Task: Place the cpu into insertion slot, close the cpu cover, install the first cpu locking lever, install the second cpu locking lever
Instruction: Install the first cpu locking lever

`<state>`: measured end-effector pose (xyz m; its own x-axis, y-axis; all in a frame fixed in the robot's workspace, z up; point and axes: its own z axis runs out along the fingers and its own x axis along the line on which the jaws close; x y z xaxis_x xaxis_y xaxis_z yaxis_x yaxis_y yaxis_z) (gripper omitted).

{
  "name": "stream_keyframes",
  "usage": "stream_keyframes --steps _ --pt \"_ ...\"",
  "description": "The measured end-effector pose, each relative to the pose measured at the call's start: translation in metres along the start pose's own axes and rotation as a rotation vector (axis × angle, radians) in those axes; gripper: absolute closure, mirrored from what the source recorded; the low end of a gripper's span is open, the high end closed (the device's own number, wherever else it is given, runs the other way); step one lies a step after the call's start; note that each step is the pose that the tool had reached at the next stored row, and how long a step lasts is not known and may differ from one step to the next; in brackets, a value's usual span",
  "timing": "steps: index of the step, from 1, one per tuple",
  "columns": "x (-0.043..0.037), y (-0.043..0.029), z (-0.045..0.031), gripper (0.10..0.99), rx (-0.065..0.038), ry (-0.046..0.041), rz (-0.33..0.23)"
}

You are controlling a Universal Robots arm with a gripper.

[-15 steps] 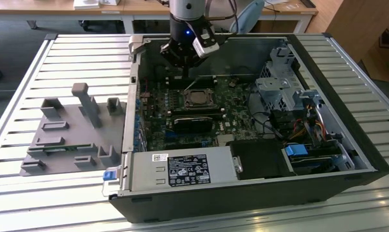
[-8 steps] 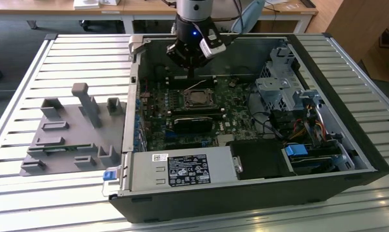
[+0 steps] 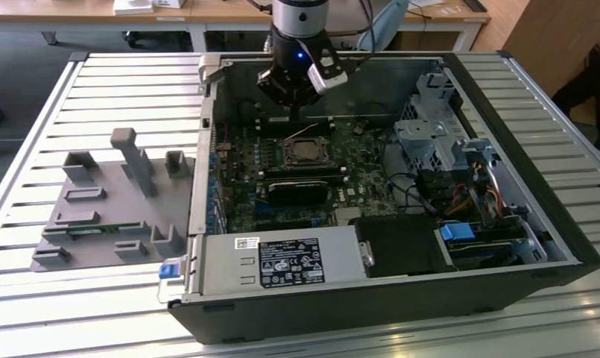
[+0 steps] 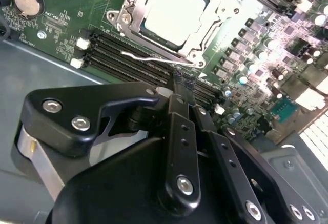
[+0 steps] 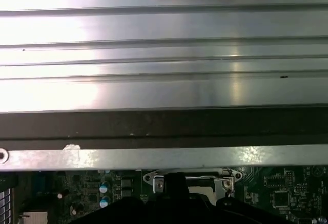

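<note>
An open computer case lies on the slatted table, and my gripper [image 3: 296,119] hangs inside it over the motherboard's far side. The cpu [image 4: 174,8], a silver-beige square, sits in the insertion slot [image 3: 305,151]. The cpu cover [image 4: 128,14], a silvery frame, lies flat around it. A thin wire locking lever [image 4: 148,57] stands off the socket's far edge. My gripper [image 4: 178,80] is shut, its black tips together just beside that wire; I cannot tell whether they touch it. In the first wrist view the socket [image 5: 189,180] shows under the case wall.
Black memory slots [image 4: 128,62] run alongside the socket. A coin battery [image 4: 26,2] sits on the board. The power supply [image 3: 279,261] and drive cage [image 3: 439,142] flank the board inside the case. A grey parts fixture [image 3: 111,201] stands on the table at the exterior view's left.
</note>
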<state>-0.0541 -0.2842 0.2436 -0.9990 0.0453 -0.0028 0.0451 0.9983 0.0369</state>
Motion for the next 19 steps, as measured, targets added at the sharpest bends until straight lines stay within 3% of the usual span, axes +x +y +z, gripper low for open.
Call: stream_keyframes --steps 6,19 --pt "-0.0059 0.0005 0.0039 0.980 0.000 -0.0006 0.000" --pt "-0.0085 0.0016 0.0104 0.980 -0.001 -0.0098 -0.002"
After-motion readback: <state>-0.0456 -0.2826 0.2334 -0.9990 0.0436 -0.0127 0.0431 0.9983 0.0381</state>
